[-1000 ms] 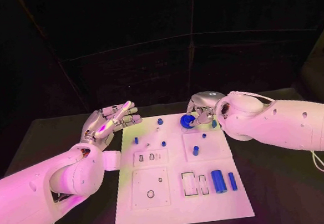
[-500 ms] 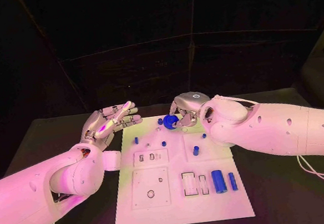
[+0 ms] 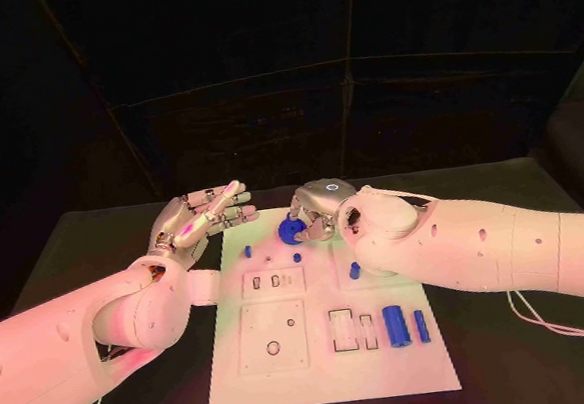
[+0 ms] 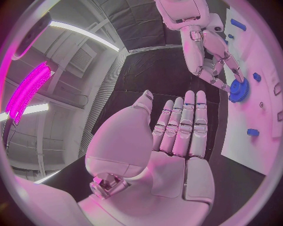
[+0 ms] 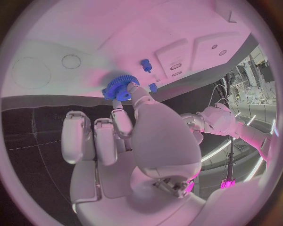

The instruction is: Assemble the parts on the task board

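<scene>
The right hand (image 3: 325, 208) pinches a blue gear (image 3: 293, 230) over the far end of the white task board (image 3: 330, 378), which lies on a black desk (image 3: 94, 248) in a dark room. The left hand (image 3: 201, 219) holds nothing, its fingers straight and together, beside the board's far left corner. Small blue parts (image 3: 394, 326) lie on the board's near right side.

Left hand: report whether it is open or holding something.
Open. The left hand hovers beside the task board with fingers straight and an empty palm; the blue gear is in the right hand.
</scene>
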`<state>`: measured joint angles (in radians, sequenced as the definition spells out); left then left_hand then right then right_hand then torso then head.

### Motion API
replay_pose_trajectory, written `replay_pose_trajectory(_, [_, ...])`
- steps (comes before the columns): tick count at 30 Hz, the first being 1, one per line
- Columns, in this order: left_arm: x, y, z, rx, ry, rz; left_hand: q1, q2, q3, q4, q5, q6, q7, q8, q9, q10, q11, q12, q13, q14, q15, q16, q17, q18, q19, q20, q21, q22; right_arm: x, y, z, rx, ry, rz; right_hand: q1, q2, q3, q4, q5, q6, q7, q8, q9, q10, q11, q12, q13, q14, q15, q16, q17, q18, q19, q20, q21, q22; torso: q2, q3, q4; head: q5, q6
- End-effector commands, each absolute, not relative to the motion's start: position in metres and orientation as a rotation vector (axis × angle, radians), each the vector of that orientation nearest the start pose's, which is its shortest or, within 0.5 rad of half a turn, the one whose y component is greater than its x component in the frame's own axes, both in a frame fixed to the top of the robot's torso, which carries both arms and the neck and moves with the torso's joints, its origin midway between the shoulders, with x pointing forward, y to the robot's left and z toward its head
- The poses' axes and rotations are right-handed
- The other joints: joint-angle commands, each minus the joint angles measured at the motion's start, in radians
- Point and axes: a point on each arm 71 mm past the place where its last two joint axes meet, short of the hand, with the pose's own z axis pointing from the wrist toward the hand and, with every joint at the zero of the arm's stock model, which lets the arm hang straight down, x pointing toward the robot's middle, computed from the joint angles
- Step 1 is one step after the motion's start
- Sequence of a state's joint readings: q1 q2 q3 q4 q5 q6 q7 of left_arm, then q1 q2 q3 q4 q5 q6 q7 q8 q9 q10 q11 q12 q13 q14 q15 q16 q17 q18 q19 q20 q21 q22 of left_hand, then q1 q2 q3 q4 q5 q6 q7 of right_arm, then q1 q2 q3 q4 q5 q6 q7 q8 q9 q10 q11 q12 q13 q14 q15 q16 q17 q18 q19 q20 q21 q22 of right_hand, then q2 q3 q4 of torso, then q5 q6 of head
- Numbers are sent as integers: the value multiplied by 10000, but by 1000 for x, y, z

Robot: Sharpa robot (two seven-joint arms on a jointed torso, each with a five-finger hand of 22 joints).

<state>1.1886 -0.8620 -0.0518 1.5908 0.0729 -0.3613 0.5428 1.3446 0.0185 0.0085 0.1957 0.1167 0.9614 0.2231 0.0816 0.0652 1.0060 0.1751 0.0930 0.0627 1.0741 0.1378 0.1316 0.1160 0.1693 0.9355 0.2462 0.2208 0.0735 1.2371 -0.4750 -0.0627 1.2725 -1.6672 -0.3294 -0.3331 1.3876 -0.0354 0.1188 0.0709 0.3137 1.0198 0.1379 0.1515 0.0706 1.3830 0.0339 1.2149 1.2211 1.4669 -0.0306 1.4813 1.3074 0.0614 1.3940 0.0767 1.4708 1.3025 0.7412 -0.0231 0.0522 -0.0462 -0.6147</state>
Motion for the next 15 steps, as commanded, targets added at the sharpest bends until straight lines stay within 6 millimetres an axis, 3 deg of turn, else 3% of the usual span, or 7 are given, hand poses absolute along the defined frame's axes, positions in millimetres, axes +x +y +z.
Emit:
replay_pose_trajectory(1, [475,203,-173,-11169,12772,-16368,2,87,14,-62,-38,11,24,-24,-5,28,41,-71,-1,38,-6,-71,7,141,90,7,-55,-12,527,-84,-182,-2813,15732,4547,-11,19,65,5,-45,208,-157,12,14,43,2,16,8,599,-41,6,375,-51,59,15,43,16,-6,3,-11,15,-9])
replay_pose_trajectory(10, [476,203,-173,-11170,12777,-16366,2,87,14,-62,-38,11,24,-24,-5,28,41,-71,-1,38,-6,-71,7,141,90,7,-55,-12,530,-78,-185,-2833,15804,4498,-134,-85,221,61,-262,144,-117,-91,-5,-21,37,-89,-54,587,-15,-22,329,-54,59,32,49,29,-5,8,-10,47,-13])
replay_pose_trajectory(15, [476,202,-174,-11175,12787,-16362,-3,90,11,-61,-38,12,23,-26,-5,28,41,-75,-1,33,-4,-79,6,140,88,9,-62,-16,531,-75,-185,-2818,15793,4490,-493,-339,224,254,-1080,-185,-15,-365,-34,-137,154,-273,-176,571,75,-62,274,-52,43,108,45,22,-2,12,-16,59,-9])
